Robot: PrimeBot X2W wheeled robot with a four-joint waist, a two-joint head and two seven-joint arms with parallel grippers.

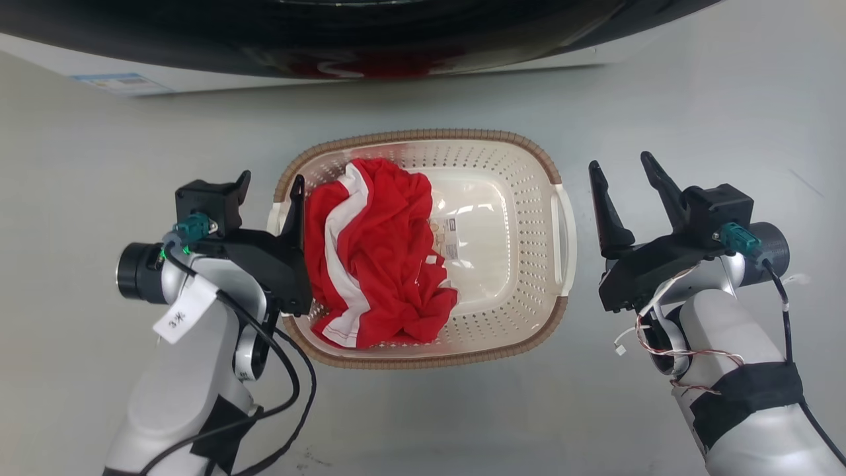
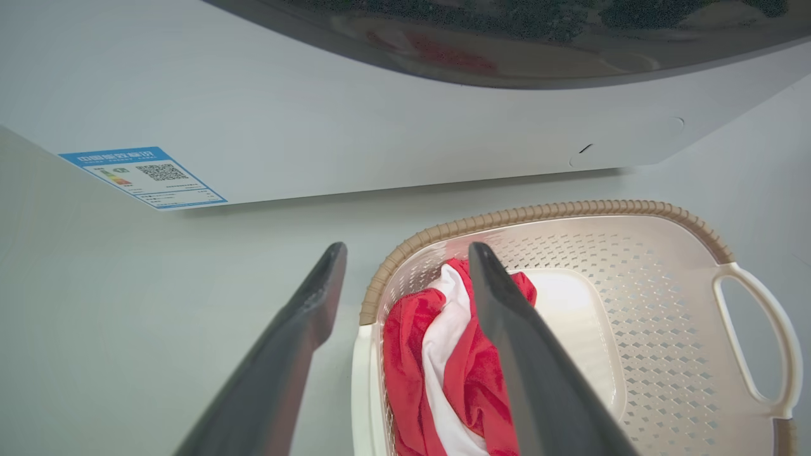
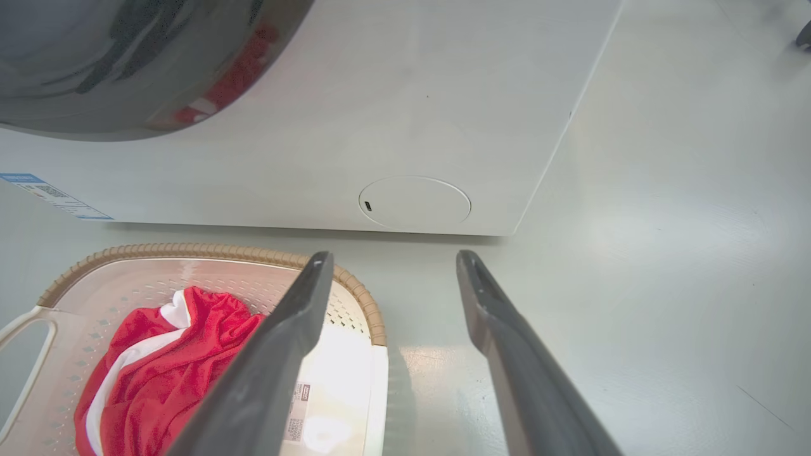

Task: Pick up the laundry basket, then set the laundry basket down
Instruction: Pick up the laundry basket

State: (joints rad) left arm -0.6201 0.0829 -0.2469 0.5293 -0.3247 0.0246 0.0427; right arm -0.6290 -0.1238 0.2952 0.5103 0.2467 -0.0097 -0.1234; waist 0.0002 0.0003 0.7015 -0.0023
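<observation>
The laundry basket (image 1: 462, 136), cream with a brown woven-look rim, sits on the pale floor in front of me. A crumpled red-and-white garment (image 1: 377, 251) fills its left half, and a label (image 1: 453, 238) shows on its bottom. My left gripper (image 1: 273, 177) is open and straddles the basket's left edge, one finger inside over the garment and one outside; the left wrist view shows this gripper (image 2: 407, 250) over the rim (image 2: 570, 209). My right gripper (image 1: 619, 161) is open, just right of the white right handle (image 1: 565, 231) and apart from it. In the right wrist view the gripper (image 3: 394, 256) hangs beside the rim (image 3: 190, 249).
A white washing machine (image 1: 198, 76) with a dark round door (image 1: 396, 26) stands right behind the basket. It carries a blue-edged sticker (image 2: 142, 176) and a round service flap (image 3: 415, 202). Bare floor (image 1: 727, 132) lies to both sides and in front of the basket.
</observation>
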